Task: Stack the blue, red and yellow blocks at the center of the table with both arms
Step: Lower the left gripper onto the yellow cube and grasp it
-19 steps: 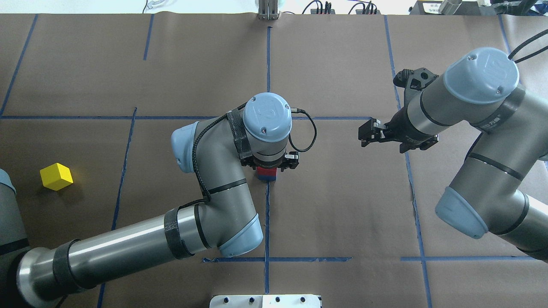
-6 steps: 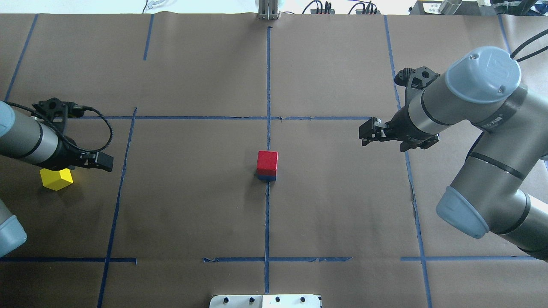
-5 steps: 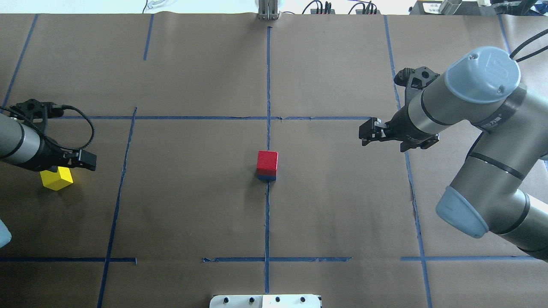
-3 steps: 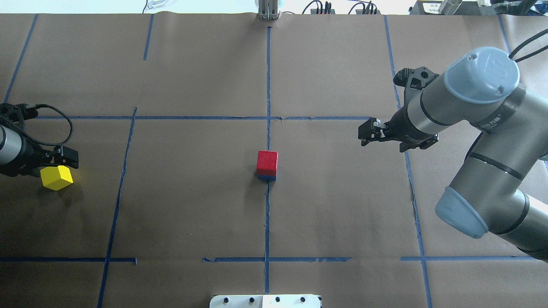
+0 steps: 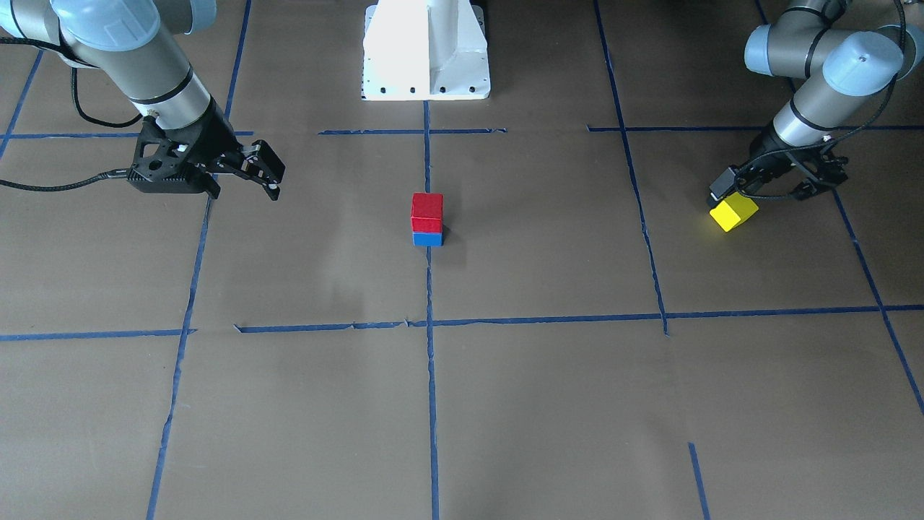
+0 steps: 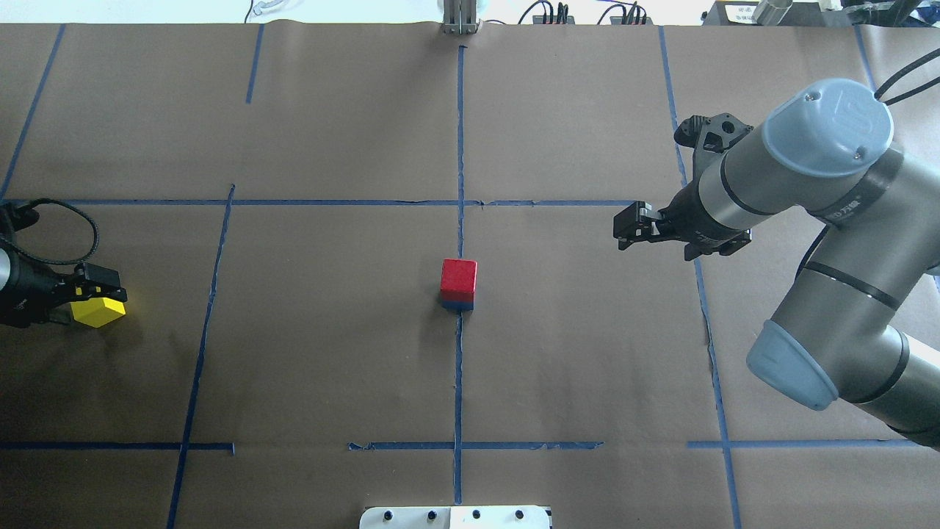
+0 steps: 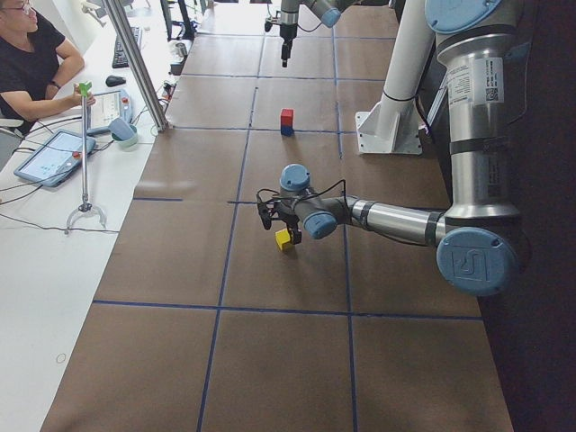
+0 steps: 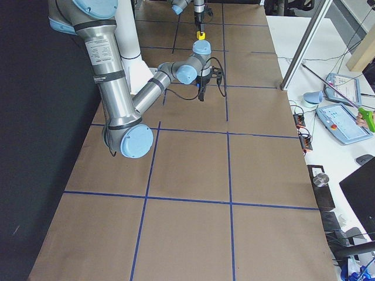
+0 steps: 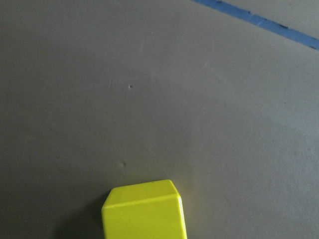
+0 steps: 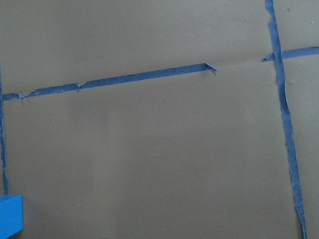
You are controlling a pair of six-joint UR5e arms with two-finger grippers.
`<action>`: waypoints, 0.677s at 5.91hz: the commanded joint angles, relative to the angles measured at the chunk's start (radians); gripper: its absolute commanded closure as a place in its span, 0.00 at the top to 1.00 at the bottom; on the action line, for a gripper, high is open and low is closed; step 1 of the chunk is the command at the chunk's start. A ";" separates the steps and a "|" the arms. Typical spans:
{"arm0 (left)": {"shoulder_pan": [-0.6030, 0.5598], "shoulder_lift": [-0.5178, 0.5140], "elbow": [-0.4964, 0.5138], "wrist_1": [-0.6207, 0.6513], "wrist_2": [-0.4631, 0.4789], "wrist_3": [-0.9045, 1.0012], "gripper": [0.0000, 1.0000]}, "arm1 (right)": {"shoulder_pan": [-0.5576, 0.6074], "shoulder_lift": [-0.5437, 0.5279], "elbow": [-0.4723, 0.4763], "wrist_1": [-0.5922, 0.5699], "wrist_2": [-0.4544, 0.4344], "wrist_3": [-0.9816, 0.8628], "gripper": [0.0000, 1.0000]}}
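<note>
A red block [image 6: 459,276] sits on a blue block [image 6: 457,303] at the table's centre; the stack also shows in the front view, red block [image 5: 426,210] on blue block [image 5: 427,239]. A yellow block [image 6: 100,312] lies far left on the table, and shows in the front view [image 5: 733,213] and the left wrist view [image 9: 144,211]. My left gripper [image 6: 89,294] hangs open just over the yellow block, holding nothing, also seen in the front view [image 5: 738,189]. My right gripper [image 6: 624,231] is open and empty, hovering to the right of the stack [image 5: 273,177]. A blue block corner [image 10: 10,216] shows in the right wrist view.
Blue tape lines [image 6: 459,147] grid the brown paper table cover. The white robot base [image 5: 426,50] stands at the near table edge. An operator [image 7: 31,54] sits at a side desk with tablets, beyond the far edge.
My left arm left the red block on the blue one, swung left across the table and came down over the yellow block. The right arm has not moved.
</note>
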 commanded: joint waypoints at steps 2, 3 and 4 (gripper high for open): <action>-0.012 -0.011 0.040 -0.011 -0.024 -0.003 1.00 | 0.002 -0.001 0.002 0.000 0.000 0.000 1.00; -0.015 -0.011 0.043 -0.009 -0.024 0.001 1.00 | 0.000 -0.001 0.002 0.000 0.000 0.000 1.00; -0.014 -0.014 0.058 -0.006 -0.022 0.001 1.00 | 0.000 -0.001 0.004 0.000 0.000 0.000 1.00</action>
